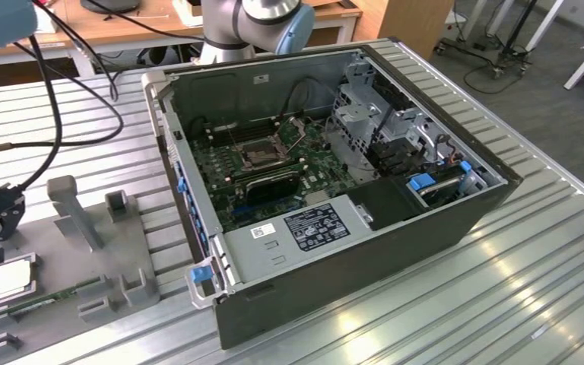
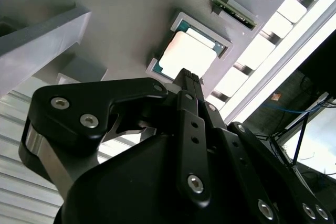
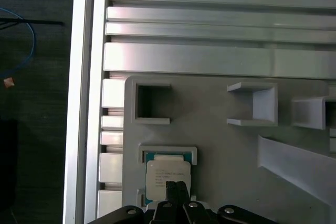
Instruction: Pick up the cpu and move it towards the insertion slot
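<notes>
Gripper (image 3: 176, 186) body is cut off by the frame edge in the first wrist view, with just the tips readable. They are pressed together, pinching nothing. The tips overlap one edge of the cpu (image 3: 160, 171); cannot tell whether they touch it or hang above it. Cpu lies flat, metal top up, in a square recess of the grey tray (image 3: 226, 150) on the worktop (image 3: 210, 56). Insertion slot (image 1: 262, 155) sits on the motherboard (image 1: 307, 182) inside the open computer case (image 1: 394, 228), well apart from the cpu.
</notes>
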Controlling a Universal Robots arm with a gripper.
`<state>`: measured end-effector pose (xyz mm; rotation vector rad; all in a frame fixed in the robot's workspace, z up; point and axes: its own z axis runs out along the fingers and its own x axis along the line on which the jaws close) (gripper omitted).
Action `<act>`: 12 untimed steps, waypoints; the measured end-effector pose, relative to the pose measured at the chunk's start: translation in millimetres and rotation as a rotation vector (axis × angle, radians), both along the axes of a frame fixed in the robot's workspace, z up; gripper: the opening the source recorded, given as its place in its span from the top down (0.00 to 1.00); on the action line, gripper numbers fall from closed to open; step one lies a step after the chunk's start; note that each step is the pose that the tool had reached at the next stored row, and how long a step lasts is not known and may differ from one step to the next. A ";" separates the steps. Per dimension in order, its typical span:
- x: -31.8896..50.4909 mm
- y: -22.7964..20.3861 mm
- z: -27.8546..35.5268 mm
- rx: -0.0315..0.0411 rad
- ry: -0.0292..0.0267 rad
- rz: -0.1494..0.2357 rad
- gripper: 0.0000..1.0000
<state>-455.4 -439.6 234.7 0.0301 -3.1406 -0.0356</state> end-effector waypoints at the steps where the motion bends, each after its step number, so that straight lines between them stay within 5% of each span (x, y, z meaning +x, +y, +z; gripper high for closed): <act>1: -0.1 -0.1 -0.7 0.0000 0.0001 0.000 0.89; 12: -0.6 -3.1 -8.4 -0.0001 0.0001 0.000 0.89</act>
